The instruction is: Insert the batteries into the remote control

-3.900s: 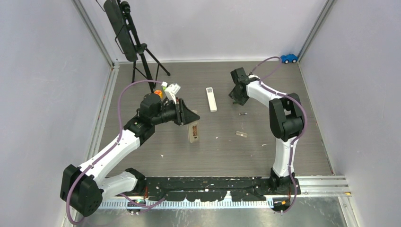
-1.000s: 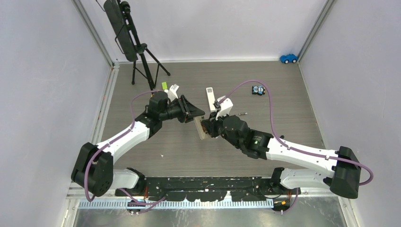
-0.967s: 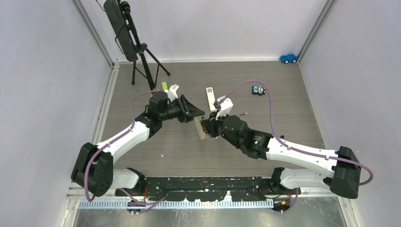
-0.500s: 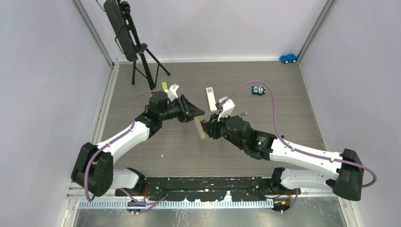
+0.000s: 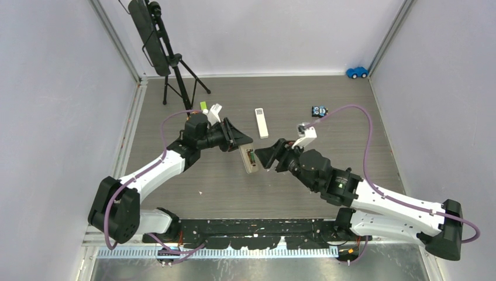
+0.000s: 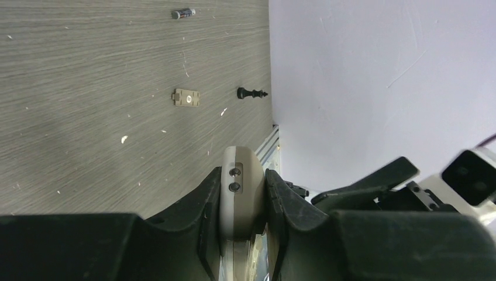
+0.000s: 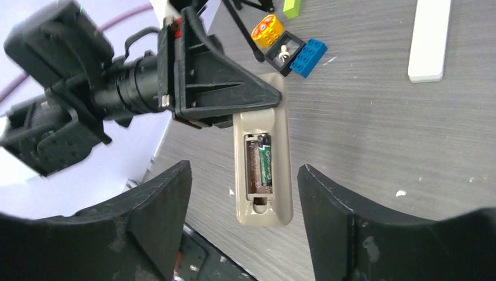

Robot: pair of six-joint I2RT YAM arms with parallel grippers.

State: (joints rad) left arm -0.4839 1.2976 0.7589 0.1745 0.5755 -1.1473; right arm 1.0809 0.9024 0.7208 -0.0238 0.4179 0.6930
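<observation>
Batteries [image 7: 252,167]: one sits in the open bay of the beige remote [image 7: 261,205], green-black, the coppery slot beside it empty. A second, loose battery [image 6: 183,13] lies on the table [image 6: 88,117]. Only my left wrist view shows it, along with the cover [image 6: 187,98] and a black chess piece [image 6: 251,93] at the table's edge by the wall. My right wrist view and the top external view show the half-filled bay. Remotes number two: the beige one, pinched by one end in my left gripper [image 5: 235,139], and a white remote [image 5: 261,123] lying flat, apart from it. My right gripper [image 5: 269,157] stands spread and empty, just beside the beige remote, not touching it. Bare table shows around both grippers, and the side walls stand well apart from them
</observation>
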